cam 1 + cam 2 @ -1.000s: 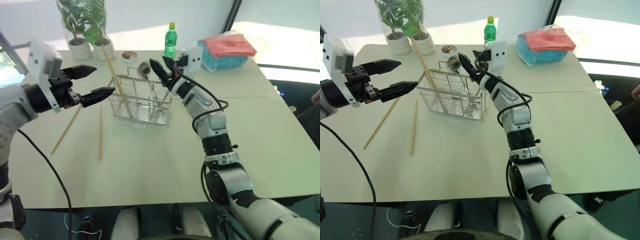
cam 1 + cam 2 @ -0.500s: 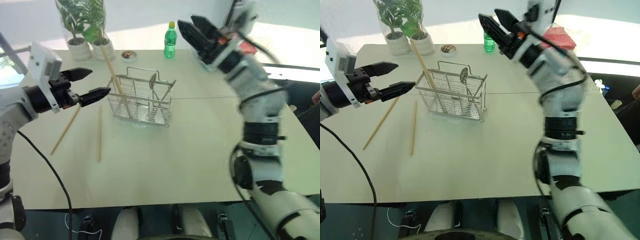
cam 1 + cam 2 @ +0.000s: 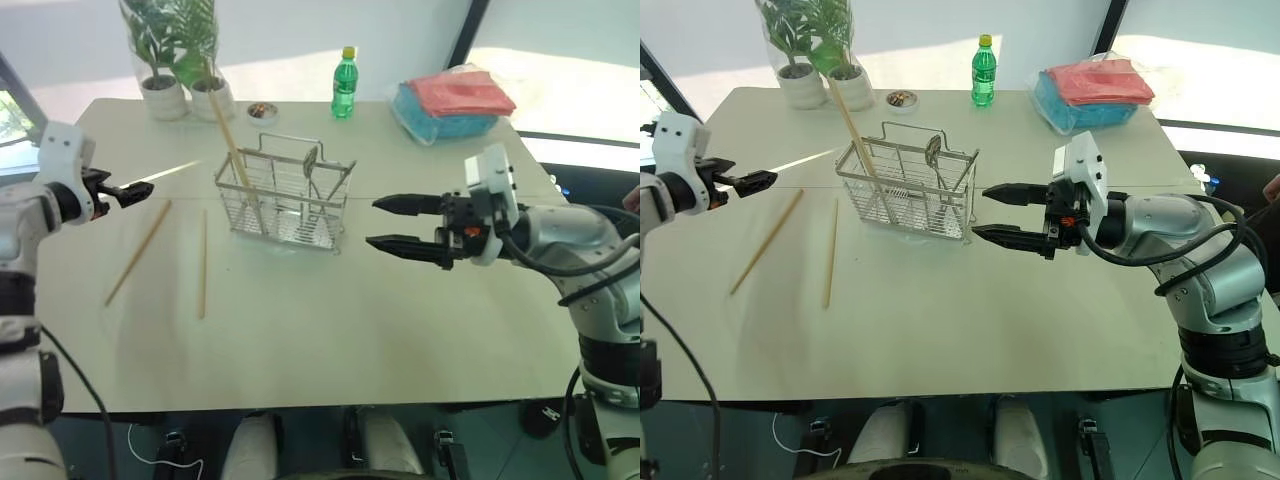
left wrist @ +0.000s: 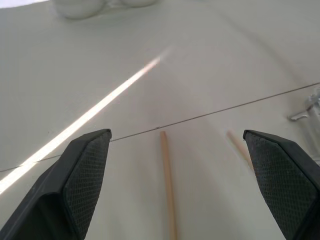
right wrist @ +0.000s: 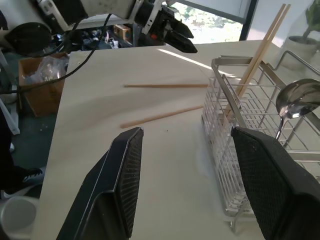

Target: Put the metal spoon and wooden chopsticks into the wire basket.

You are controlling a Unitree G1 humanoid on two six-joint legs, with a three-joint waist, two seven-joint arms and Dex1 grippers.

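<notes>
Head views: the metal spoon point(image 3: 931, 152) already stands in the wire basket point(image 3: 906, 195) near the tabletop's point(image 3: 970, 320) far-middle, beside two wooden chopsticks point(image 3: 852, 128) leaning out of its left end. Two more loose chopsticks point(image 3: 829, 251) lie flat toward the left edge. The right gripper point(image 3: 990, 211) hovers beside the basket, jaws apart and empty; a careless sweep could tip it.

Left wrist view: the left gripper point(image 4: 176, 187) is spread wide, empty, over one stick. Thin sticks lying flat may slip or roll at the pinch.

Right wrist view: one spoon, four chopsticks, one basket.
</notes>
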